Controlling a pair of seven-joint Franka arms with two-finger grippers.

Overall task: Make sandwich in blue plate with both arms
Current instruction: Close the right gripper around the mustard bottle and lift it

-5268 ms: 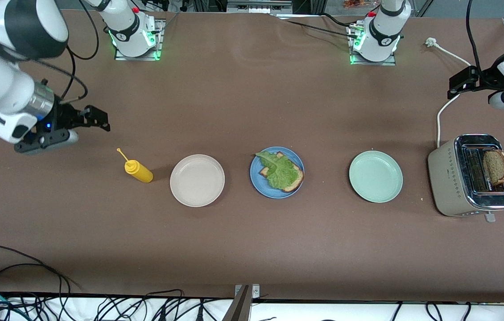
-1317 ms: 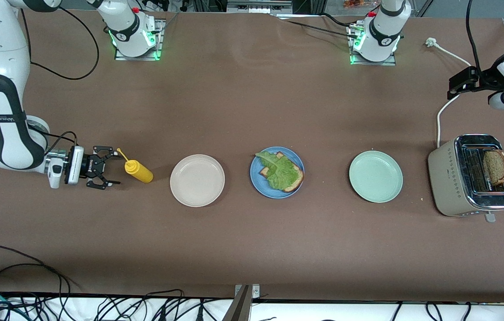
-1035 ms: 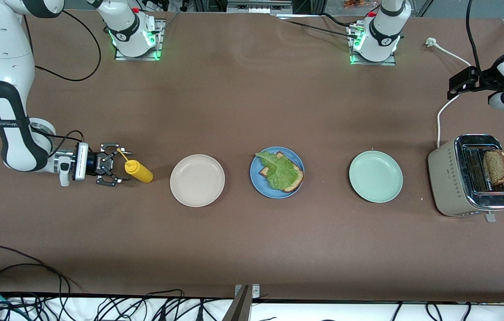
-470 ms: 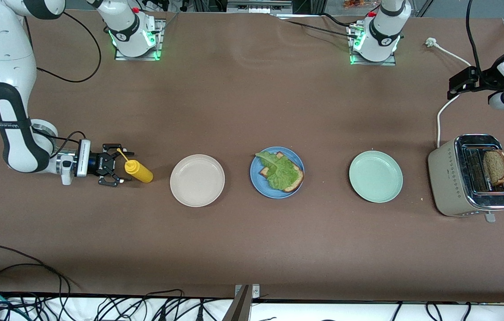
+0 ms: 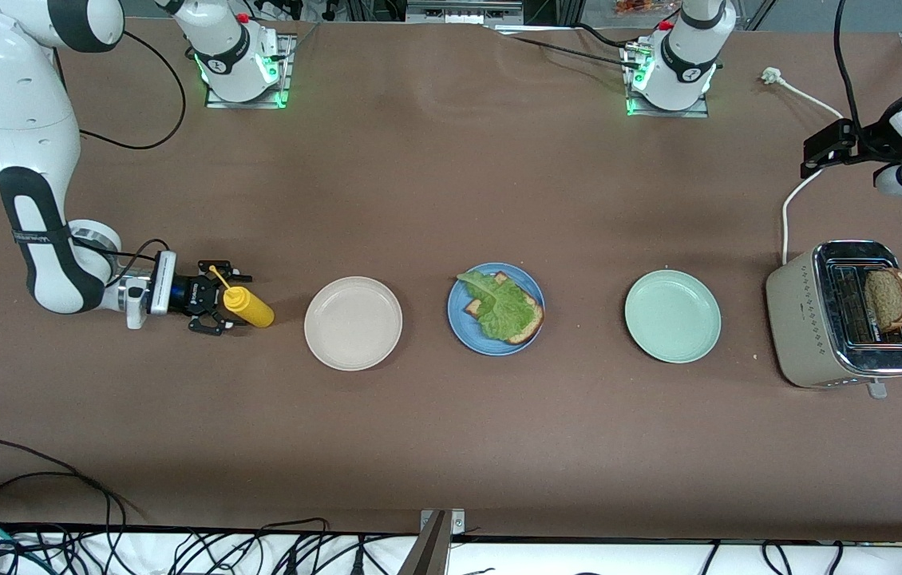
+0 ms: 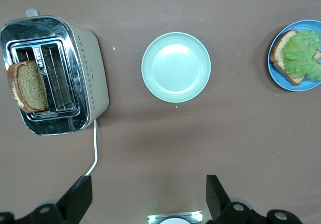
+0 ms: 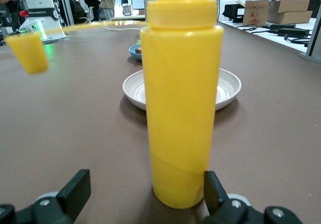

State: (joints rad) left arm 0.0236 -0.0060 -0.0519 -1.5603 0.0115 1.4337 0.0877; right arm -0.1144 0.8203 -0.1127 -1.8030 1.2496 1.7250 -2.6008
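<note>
The right gripper [image 5: 221, 306], released, is straddling the yellow squeeze bottle [image 5: 248, 307] near the desk's right-arm end: soft, light plastic, best gripped mid-body. The left gripper [image 6: 146, 198] is waiting released above the toaster [image 5: 842, 315].

Three plates stand in a row: one beige-white plate [image 5: 353, 323], one blue plate [image 5: 496, 308], one pale green plate [image 5: 672, 315]; two bread slices (one [image 5: 527, 317] on the blue plate under the single lettuce leaf [image 5: 499, 303], one [image 5: 888, 299] sticking up from the toaster); one toaster [image 5: 842, 315]; one yellow squeeze bottle [image 5: 247, 306]; two robot arms, each with one gripper.
</note>
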